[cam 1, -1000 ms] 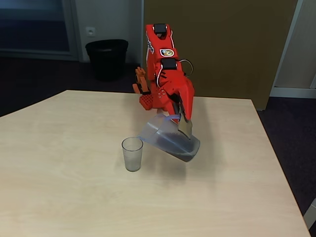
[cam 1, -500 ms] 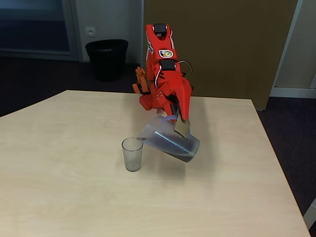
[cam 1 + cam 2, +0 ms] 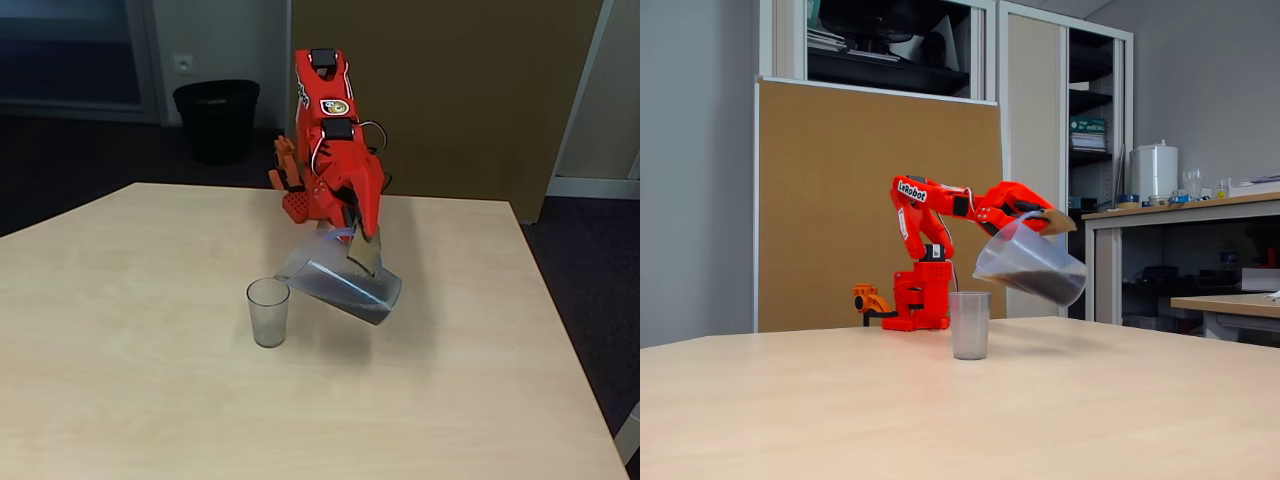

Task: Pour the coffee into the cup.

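My red arm's gripper is shut on the flat handle of a translucent pitcher, held in the air and tilted with its spout toward the cup. Dark coffee lies along the pitcher's lower side. The small clear cup stands upright on the table just below and beside the spout; in both fixed views it looks empty. The spout sits close above the cup's rim, and no stream shows.
The pale wooden table has open surface on every side of the cup. The arm's red base stands at the table's far edge. A black bin is on the floor behind the table.
The pitcher has tipped further over toward the cup and risen slightly; its base end is higher than a second ago. The cup has not moved.
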Robot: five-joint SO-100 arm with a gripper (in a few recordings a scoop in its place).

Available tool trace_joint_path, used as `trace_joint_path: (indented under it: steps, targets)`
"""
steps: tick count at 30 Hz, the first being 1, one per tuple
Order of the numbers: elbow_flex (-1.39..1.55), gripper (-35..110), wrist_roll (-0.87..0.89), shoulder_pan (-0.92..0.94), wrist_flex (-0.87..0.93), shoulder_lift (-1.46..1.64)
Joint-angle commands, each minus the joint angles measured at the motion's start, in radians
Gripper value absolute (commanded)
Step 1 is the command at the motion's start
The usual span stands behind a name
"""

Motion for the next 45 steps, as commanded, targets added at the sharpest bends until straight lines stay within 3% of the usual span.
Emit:
trace_joint_path:
  steps: [1,45]
  targets:
    - [0.003,0,0.025,0.002,-0.031,0.064]
    - [0.041,0,0.230,0.025,-0.195,0.051]
